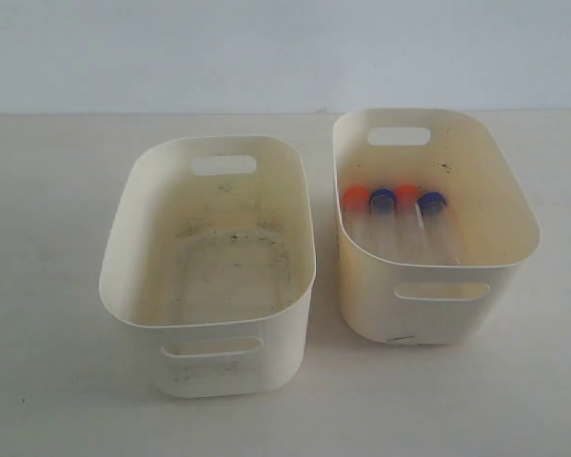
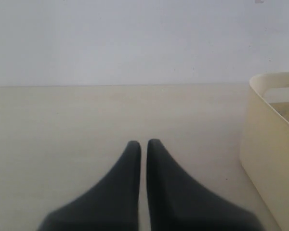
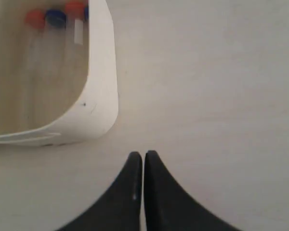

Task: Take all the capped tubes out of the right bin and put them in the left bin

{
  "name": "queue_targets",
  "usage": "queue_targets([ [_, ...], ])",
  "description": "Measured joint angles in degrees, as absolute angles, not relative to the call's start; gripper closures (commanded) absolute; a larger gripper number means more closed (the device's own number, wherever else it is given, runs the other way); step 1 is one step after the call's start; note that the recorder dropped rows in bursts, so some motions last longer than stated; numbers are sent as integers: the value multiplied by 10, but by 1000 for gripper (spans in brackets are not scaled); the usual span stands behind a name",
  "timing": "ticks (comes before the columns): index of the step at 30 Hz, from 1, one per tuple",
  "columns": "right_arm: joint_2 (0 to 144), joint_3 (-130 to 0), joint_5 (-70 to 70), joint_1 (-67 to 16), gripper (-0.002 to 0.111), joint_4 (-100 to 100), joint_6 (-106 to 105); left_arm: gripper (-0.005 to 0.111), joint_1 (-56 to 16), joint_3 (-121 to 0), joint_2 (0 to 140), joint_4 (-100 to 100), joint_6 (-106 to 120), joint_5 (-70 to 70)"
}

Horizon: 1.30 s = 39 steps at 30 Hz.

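Several capped tubes lie side by side in the right bin point(image 1: 514, 190), caps toward its far wall: an orange cap point(image 1: 356, 196), a blue cap point(image 1: 383, 200), another orange cap point(image 1: 407, 194) and another blue cap point(image 1: 430, 201). The left bin point(image 1: 133, 248) holds no tubes; dark smudges mark its floor. Neither gripper shows in the exterior view. My left gripper point(image 2: 143, 143) is shut with nothing in it, over bare table beside the left bin's wall point(image 2: 269, 159). My right gripper point(image 3: 143, 155) is shut and holds nothing, outside the right bin's corner point(image 3: 103, 96). A labelled tube point(image 3: 78, 29) shows there.
The two bins stand close together on a pale table point(image 1: 48, 381), with a narrow gap between them. A plain light wall point(image 1: 266, 48) rises behind the table.
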State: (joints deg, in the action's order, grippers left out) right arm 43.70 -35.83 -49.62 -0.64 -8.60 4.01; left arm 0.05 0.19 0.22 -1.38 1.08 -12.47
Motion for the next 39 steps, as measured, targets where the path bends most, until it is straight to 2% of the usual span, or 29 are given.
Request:
queue_targets([
  [7, 485, -394, -527, -6, 107, -190, -87, 103, 0, 2, 2, -14, 11, -125],
  [9, 528, -461, -527, -6, 107, -272, -140, 103, 0, 2, 2, -14, 11, -125],
  [15, 642, -633, -564, -33, 107, -298, -156, 103, 0, 2, 2, -14, 11, -125],
  [22, 807, -767, -575, -192, 107, -134, 3, 103, 0, 2, 2, -14, 11, -125],
  [25, 877, -798, -587, -232, 107, -70, 74, 103, 0, 2, 2, -14, 11, -125],
  [39, 1081, -859, -600, -247, 107, -48, 185, 103, 0, 2, 2, -14, 11, -125],
])
